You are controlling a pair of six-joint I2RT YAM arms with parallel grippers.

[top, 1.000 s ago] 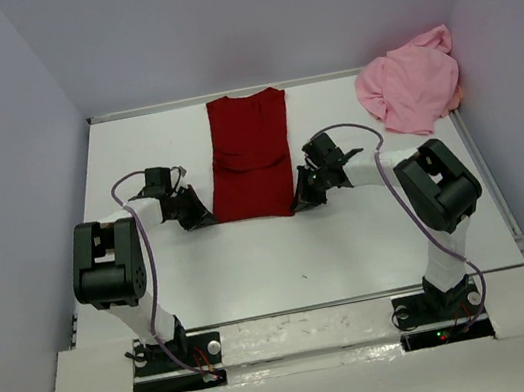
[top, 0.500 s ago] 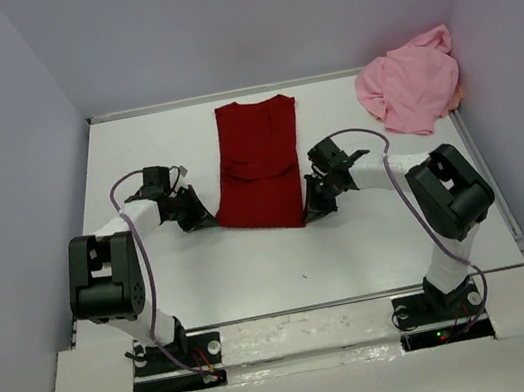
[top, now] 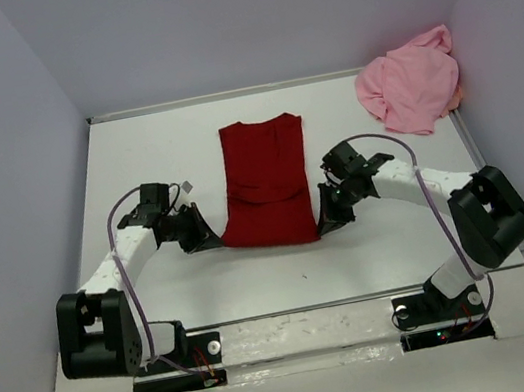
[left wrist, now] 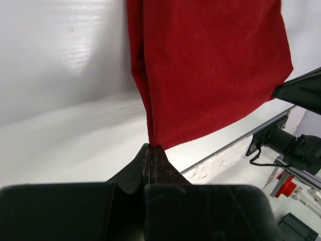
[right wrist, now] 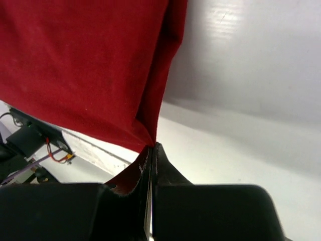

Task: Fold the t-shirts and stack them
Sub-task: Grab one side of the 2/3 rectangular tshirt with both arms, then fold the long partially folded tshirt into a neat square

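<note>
Red shirt (top: 265, 183) lies as a long folded strip mid-worktop (top: 374, 257) in the top view, its near corners pinched by the left hand (top: 213, 237) and right hand (top: 326, 225), probably so both can carry the hem toward the collar. The pink shirt (top: 411, 88) sits crumpled in the far right corner. Left wrist view adds what the top cannot, fingers clamped flat on doubled cloth at the corner, and the right wrist view shows a matching tight pinch.
</note>
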